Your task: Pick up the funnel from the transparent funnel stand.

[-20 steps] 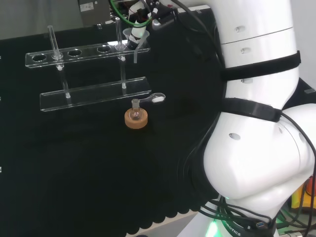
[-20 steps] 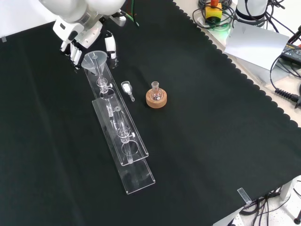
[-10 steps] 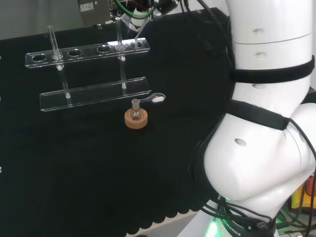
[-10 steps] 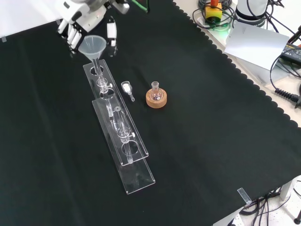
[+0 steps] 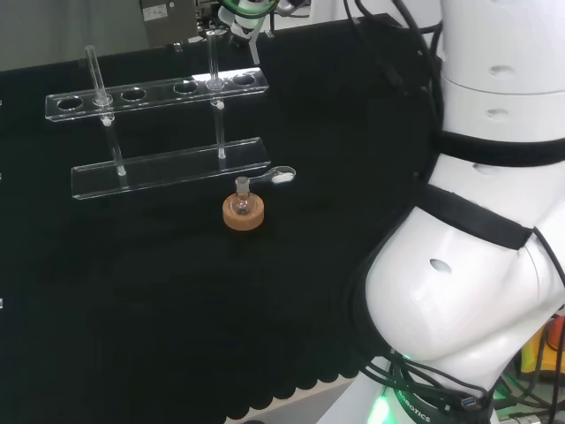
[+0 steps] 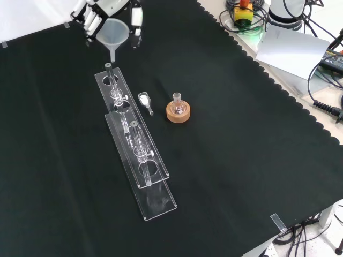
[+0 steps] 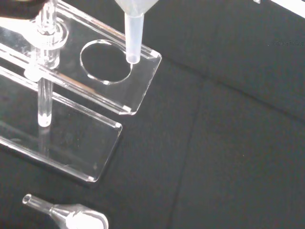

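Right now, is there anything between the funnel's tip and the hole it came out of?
No. In the wrist view the funnel hangs clear above the stand, with nothing between its tip and the hole.

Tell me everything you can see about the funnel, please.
The funnel looks like translucent whitish plastic: a wide cone above a narrow straight stem. It hangs upright, mouth up, in the hand, whose fingers curl round the cone. Its stem tip is clear of the transparent stand, above the stand's end hole, touching nothing there.
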You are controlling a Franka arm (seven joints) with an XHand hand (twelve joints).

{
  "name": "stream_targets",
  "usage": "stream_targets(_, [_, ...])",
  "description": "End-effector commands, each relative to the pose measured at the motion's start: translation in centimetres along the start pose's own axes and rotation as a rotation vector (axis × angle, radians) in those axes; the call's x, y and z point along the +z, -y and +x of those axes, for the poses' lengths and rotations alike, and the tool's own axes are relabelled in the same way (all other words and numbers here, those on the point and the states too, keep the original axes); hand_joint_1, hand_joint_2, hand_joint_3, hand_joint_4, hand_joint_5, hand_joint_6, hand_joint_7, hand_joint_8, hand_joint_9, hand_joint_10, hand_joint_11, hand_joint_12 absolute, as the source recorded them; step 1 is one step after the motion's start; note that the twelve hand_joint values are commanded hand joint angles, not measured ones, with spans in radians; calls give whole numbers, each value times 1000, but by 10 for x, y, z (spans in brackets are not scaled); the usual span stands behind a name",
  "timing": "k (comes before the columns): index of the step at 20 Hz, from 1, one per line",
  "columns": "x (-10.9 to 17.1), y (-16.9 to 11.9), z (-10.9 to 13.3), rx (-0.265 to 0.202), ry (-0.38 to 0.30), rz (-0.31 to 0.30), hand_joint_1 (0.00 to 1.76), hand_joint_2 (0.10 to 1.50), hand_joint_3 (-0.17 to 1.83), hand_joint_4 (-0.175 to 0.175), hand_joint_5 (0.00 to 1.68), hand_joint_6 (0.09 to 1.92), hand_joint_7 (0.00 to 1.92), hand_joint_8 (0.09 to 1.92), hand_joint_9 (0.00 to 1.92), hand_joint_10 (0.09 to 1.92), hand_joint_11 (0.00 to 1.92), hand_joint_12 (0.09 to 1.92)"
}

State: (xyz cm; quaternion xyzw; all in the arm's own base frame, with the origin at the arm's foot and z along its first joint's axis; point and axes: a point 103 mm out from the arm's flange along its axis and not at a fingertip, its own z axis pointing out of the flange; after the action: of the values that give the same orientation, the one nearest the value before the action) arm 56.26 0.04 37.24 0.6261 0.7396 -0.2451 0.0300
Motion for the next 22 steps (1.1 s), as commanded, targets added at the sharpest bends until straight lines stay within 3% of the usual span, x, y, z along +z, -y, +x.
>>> stream_targets(1, [-9,48,15,24,11,2,713,777,323,-27,603,869,564,867,894,697,367,1338])
stream_targets(4, [-9,62,23,26,7,3,712,775,328,-28,594,867,560,864,900,699,373,1338])
stream_targets(5, [-4,80,39,-21,-37,-20,710,775,330,-29,589,867,557,862,908,701,381,1338])
stream_targets(9, [3,102,54,10,-3,10,706,772,340,-30,574,865,551,855,928,705,396,1332])
stream_targets(15, [18,114,68,6,-7,23,704,760,365,-30,566,871,550,842,943,698,413,1322])
stream_targets(22, [44,112,65,6,-52,54,700,757,376,-32,562,869,550,837,948,697,420,1320])
